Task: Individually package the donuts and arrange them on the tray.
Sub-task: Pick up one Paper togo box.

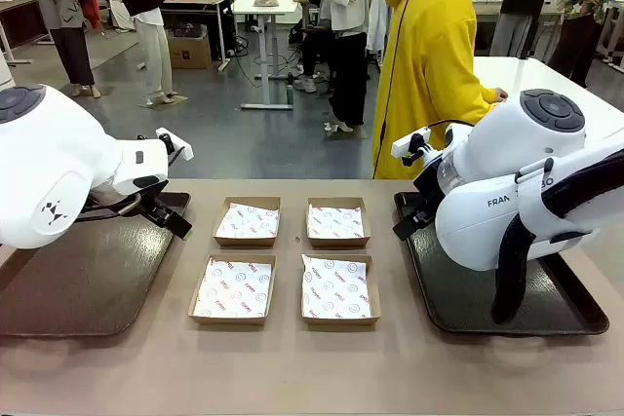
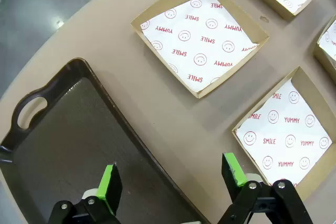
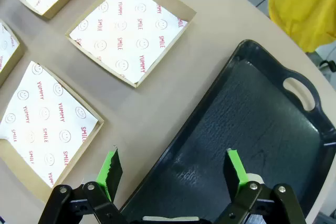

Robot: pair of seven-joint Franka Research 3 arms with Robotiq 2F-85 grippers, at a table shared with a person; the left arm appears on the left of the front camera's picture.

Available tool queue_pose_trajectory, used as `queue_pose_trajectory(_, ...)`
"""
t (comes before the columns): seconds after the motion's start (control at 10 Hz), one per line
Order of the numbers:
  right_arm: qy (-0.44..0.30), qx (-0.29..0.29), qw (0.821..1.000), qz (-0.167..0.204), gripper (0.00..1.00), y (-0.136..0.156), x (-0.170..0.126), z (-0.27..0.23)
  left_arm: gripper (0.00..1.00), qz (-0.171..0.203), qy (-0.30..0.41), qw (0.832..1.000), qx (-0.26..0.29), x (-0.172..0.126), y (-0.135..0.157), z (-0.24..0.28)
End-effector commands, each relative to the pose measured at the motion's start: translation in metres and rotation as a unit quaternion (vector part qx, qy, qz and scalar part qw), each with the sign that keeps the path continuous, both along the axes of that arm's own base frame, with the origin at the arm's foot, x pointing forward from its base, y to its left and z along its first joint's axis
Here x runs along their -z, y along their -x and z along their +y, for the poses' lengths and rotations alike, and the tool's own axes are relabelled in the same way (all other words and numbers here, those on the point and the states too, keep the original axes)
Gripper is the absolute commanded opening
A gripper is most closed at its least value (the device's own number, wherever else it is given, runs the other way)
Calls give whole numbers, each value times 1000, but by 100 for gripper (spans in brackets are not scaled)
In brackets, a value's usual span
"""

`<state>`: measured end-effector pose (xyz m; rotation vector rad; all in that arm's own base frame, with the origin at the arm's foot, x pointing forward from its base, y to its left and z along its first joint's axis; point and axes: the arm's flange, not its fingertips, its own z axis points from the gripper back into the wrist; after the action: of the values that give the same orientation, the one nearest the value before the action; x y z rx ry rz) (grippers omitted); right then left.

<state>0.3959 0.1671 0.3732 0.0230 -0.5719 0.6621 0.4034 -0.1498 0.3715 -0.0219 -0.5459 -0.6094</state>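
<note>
L gripper (image 2: 170,170) jaws wide, empty, above inner rim of L dark tray (image 2: 63,129). R gripper (image 3: 171,160) same over R dark tray (image 3: 252,119). Both look parked, ready. Four paper-lined cardboard boxes (image 1: 242,259) in 2x2 btwn trays, w/in either arm's reach. No donut in any box or on either tray yet. Tan matte desk (image 1: 292,367). Person in yellow hoodie (image 1: 429,65) at far side. Busy lab behind.

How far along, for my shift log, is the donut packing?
Done: four paper-lined cardboard boxes are laid out between the left tray and right tray. In hand: nothing; left gripper and right gripper hover open. Left: everything; each box holds only its liner.
</note>
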Motion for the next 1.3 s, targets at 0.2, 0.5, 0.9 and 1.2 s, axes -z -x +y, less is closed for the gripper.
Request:
queue_pose_trajectory(0.2,0,0,1000,0,100,0,0,0,100,0,0,1000,0,0,0,0)
queue_pose_trajectory(0.5,0,0,1000,0,100,0,0,0,100,0,0,1000,0,0,0,0)
queue_pose_trajectory(0.9,0,0,1000,0,100,0,0,0,100,0,0,1000,0,0,0,0)
queue_pose_trajectory(1.2,0,0,1000,0,100,0,0,0,100,0,0,1000,0,0,0,0)
